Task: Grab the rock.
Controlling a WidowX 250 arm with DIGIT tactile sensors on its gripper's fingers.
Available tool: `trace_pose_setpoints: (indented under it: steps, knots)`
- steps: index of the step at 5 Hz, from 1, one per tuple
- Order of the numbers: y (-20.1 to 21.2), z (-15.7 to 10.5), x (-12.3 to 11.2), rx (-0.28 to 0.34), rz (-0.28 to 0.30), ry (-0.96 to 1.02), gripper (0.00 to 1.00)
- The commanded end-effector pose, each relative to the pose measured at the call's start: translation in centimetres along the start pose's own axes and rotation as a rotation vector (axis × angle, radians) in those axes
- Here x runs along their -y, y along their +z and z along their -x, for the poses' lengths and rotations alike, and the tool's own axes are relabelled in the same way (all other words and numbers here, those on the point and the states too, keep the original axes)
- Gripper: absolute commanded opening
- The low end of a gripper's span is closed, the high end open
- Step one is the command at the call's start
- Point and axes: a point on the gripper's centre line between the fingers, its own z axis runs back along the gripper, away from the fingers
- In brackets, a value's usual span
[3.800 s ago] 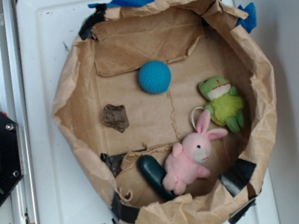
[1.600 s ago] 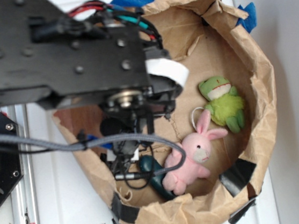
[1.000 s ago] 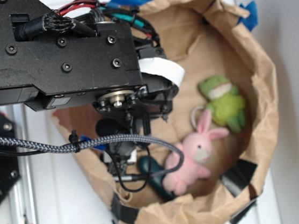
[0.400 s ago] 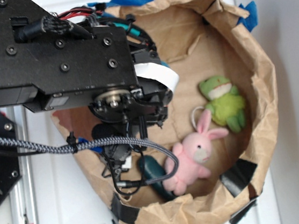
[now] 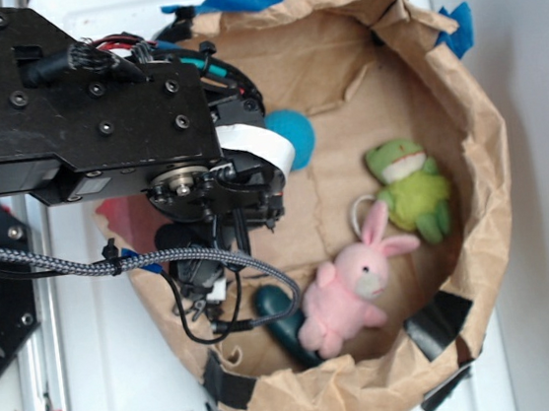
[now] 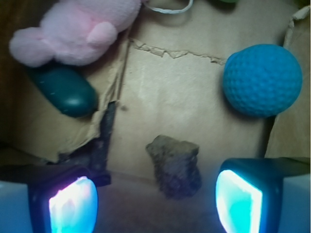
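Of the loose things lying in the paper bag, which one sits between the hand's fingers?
The rock: rough, brown-grey, lying between the open hand's fingers. The blue ball, green oblong and pink bunny lie farther off.

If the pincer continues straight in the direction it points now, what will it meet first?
Most likely the rock. In the wrist view it lies between the two open fingers of the pincer, with nothing above it. The blue ball sits off to one side. Depth is unclear.
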Motion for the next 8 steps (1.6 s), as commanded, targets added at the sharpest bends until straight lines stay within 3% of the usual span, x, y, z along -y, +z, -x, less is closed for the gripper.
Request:
trace_pose_setpoints:
  steps: [1, 3, 5, 6, 8]
  knots:
    - [-0.7, -1.8, -1.6, 0.007, -0.017, 0.037, 1.0]
    - [-3.0, -1.2, -1.2, -0.034, -0.068, -0.005, 1.0]
    - [-4.0, 1.4, 1.0, -0.118, -0.023, -0.072, 1.0]
    - [-3.5, 1.9, 2.0, -0.107, -0.001, -0.102, 1.0]
    - [-3.5, 1.4, 1.6, -0.098, 0.008, -0.065, 0.0]
